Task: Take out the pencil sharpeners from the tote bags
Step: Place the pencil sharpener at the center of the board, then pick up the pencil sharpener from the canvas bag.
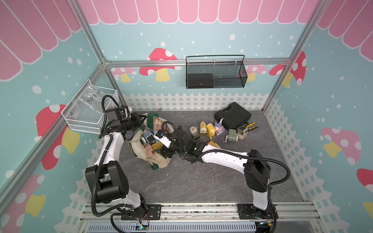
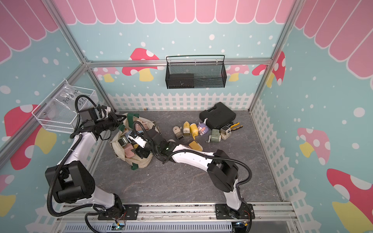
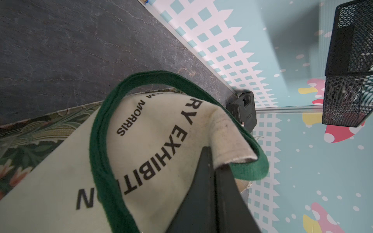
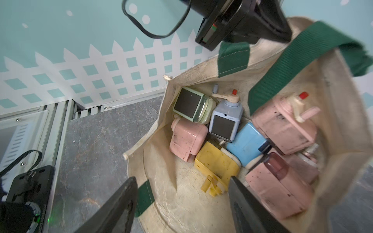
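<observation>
**One gripper pinches the bag, the other hangs open over it**

The bag (image 1: 160,162) lies on the left part of the grey table (image 1: 201,181). It is cream, with green straps (image 3: 101,141) and dark letters. Its mouth is open and faces up.

The left gripper (image 3: 212,161) has its jaws pressed together on the bag's rim, right beside a strap. It pinches the cloth at the far side of the bag and holds that edge up.

The right gripper (image 4: 181,189) reaches in from the right and points into the bag's mouth. Its jaws are spread wide, and nothing is held between them. A yellow sharpener (image 4: 218,165) lies in the bag just past the fingertips (image 4: 125,197). One fingertip is very close to it, but I cannot tell if it touches.

More are packed in the bag next to it. There is a green sharpener (image 4: 193,106), a grey-blue sharpener (image 4: 225,121), a blue sharpener (image 4: 246,144) and three pink sharpeners (image 4: 286,129).

Others lie out on the table, to the right of the bag. These are a beige sharpener (image 1: 194,131), two tall yellow sharpeners (image 1: 202,127), a purple sharpener (image 1: 219,129), a sage sharpener (image 1: 232,134) and a cube sharpener (image 1: 242,131). A flat yellow sharpener (image 1: 212,143) lies just beside the right arm.

Near them are a black case (image 1: 232,117) and pliers (image 1: 251,126).
</observation>
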Controlling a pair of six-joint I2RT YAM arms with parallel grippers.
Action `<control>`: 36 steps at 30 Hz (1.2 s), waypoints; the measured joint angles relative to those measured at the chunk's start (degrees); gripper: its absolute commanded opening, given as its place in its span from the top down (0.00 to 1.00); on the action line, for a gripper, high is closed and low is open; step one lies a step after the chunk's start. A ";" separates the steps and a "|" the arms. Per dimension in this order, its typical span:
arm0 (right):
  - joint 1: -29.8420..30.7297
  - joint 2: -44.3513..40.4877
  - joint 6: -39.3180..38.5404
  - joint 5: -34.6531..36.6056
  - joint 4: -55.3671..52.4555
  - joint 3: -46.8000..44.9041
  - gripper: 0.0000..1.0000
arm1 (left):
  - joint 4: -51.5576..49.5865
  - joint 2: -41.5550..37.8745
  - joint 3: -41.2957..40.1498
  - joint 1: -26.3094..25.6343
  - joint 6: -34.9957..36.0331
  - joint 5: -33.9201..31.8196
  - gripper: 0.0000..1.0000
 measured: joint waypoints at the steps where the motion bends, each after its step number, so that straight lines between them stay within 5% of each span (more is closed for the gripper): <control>1: 0.24 2.12 0.48 0.70 -1.31 2.14 0.28 | 0.00 0.00 0.00 0.00 0.00 0.00 1.00; 19: 0.26 21.59 4.46 10.67 -17.11 23.30 0.32 | 0.00 0.00 0.00 0.00 0.00 0.00 1.00; 36: 0.28 25.18 4.63 13.70 -22.08 25.68 0.38 | 0.00 0.00 0.00 0.04 0.00 0.00 1.00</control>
